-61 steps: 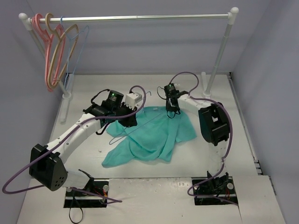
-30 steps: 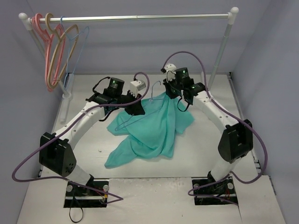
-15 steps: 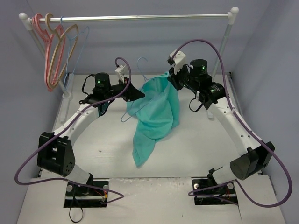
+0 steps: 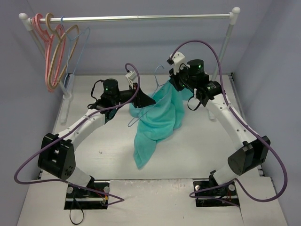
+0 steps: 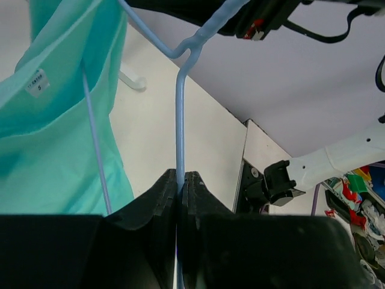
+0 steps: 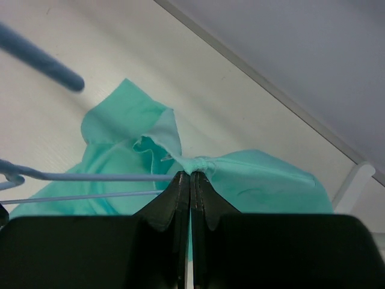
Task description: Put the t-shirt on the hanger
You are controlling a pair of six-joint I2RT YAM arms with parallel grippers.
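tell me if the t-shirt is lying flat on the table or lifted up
Lifted and bunched: the right gripper pinches the t-shirt's top edge, and the fabric drapes down in a narrow column toward the table.

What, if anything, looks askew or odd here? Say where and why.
The t-shirt hangs bunched and lopsided, pinched at one edge by the right hand; the hanger in the left hand tilts, only partly inside it.

Pink hanger (image 4: 47,75), tan hanger (image 4: 71,29) on rail (image 4: 141,18)
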